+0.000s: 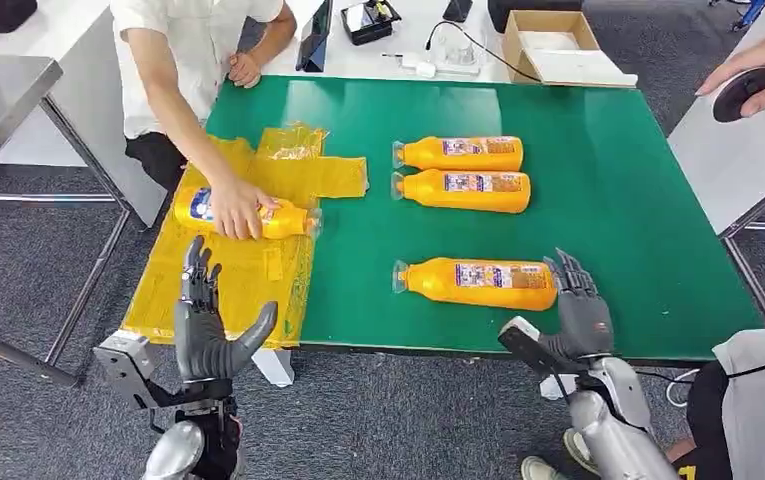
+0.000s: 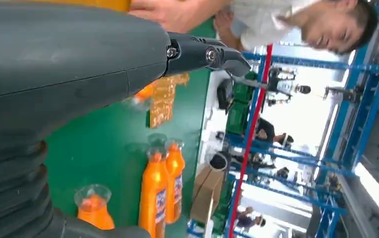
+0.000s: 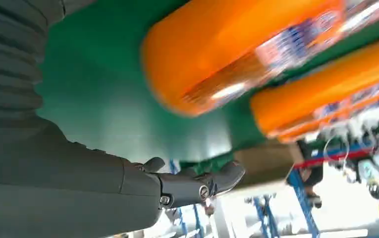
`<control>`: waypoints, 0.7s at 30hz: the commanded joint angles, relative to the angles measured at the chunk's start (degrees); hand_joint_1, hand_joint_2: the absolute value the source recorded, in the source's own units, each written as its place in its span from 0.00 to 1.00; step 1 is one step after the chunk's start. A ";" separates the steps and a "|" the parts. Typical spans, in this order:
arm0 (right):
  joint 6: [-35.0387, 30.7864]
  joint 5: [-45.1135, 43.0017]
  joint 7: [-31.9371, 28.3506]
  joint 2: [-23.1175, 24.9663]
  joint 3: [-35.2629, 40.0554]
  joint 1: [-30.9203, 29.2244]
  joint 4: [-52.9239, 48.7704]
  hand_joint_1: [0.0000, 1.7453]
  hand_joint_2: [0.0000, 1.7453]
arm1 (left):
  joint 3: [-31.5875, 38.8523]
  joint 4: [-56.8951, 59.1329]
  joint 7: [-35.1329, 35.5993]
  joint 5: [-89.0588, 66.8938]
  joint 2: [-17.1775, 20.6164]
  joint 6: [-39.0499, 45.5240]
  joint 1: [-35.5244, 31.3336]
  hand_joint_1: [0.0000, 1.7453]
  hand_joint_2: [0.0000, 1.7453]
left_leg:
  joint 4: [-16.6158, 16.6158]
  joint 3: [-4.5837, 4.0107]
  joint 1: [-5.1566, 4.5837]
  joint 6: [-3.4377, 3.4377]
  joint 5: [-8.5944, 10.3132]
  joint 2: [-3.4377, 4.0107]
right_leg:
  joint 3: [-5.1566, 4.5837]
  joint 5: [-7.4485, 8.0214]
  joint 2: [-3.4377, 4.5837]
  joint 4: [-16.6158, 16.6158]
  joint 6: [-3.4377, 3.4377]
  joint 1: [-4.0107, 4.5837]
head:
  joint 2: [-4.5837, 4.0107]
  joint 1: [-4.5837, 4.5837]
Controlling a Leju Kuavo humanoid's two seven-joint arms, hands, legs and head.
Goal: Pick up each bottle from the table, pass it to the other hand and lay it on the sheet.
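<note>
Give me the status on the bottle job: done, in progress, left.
Done: one bottle lies on the yellow sheet, a person's hand resting on it.
In progress: the right hand is at the base of the nearest bottle, not gripping it; the left hand is open by the sheet.
Left: that bottle and the two behind it.

A green table [image 1: 618, 190] was covered at its left end by a crumpled yellow sheet [image 1: 248, 275]. Three orange bottles [image 1: 478, 282] were laid on the bare green, a fourth bottle [image 1: 283, 218] on the sheet.
</note>
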 commanded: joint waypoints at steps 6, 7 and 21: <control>2.11 1.20 3.09 4.72 6.49 -10.57 18.59 0.00 1.00 | -3.79 7.98 0.56 -0.81 -0.12 0.36 -4.81 0.00 1.00 | -0.03 0.32 0.04 -0.09 -0.13 0.07 | 0.31 -0.11 0.06 -0.03 -0.12 0.04 | 0.00 0.02; 2.06 1.78 3.62 4.88 7.03 -11.37 19.37 0.00 1.00 | -4.03 8.27 0.76 -0.68 -0.24 0.25 -5.46 0.00 1.00 | -0.04 0.40 0.06 -0.10 -0.16 0.11 | 0.38 -0.13 0.10 -0.05 -0.15 0.06 | 0.00 0.02; 4.40 11.62 21.96 4.17 12.49 -17.04 23.80 0.00 1.00 | -5.10 7.94 3.72 -2.16 0.51 -1.22 -4.64 0.00 1.00 | -0.03 0.16 0.01 -0.05 -0.06 0.07 | 0.13 -0.05 0.06 -0.01 -0.08 0.02 | 0.00 0.00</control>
